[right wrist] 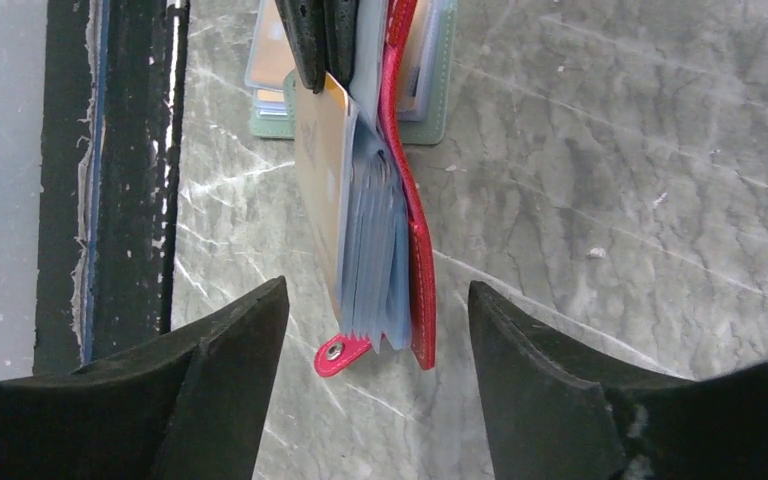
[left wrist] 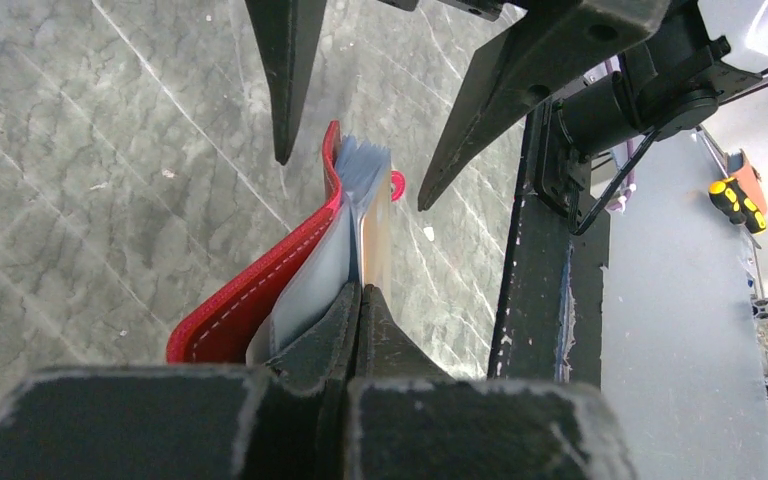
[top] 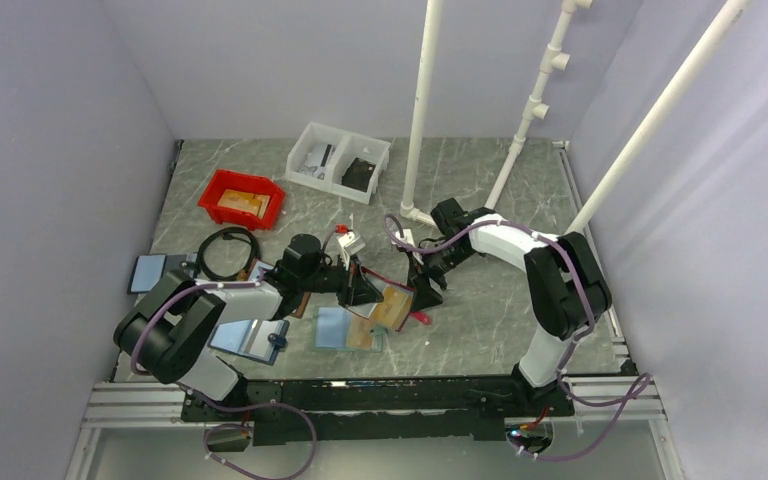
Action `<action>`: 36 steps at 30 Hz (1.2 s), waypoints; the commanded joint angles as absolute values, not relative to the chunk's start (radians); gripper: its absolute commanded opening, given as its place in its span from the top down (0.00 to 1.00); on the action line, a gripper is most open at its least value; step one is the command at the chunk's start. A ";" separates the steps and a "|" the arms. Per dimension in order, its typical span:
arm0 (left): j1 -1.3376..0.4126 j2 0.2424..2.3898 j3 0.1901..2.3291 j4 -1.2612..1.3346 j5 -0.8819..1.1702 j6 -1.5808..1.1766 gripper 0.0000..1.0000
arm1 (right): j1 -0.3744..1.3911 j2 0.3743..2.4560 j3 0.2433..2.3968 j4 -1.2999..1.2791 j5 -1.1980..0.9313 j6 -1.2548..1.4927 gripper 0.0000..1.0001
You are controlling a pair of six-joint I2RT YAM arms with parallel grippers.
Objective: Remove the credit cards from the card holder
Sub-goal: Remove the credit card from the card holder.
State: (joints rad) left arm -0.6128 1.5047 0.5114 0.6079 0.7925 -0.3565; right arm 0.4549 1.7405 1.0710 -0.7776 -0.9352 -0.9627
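Black left pincer (left wrist: 360, 297) clamps the inner sleeves of the red card holder (right wrist: 418, 260), held on edge over the table (right wrist: 610, 200). The right pincer (right wrist: 377, 290) gapes wide astride its free end; closing there may pinch every sleeve together, trapping the tan credit cards (right wrist: 318, 160).

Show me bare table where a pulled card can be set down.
Bare table lies between the card holder and the right arm's base, and at the back between the left white pipe and the middle white pipe. Crowded: front left, around the black cable, the teal holder and the left claw.
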 commanded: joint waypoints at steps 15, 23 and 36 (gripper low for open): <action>-0.617 1.412 0.474 0.686 0.765 -0.318 1.00 | 0.490 1.797 1.166 -0.845 -0.991 -0.956 0.50; -0.617 1.399 0.464 0.693 0.752 -0.320 1.00 | 0.495 1.821 1.192 -0.882 -0.988 -0.973 0.64; -0.605 1.343 0.385 0.736 0.676 -0.346 1.00 | 0.496 1.825 1.218 -0.897 -0.999 -0.936 0.89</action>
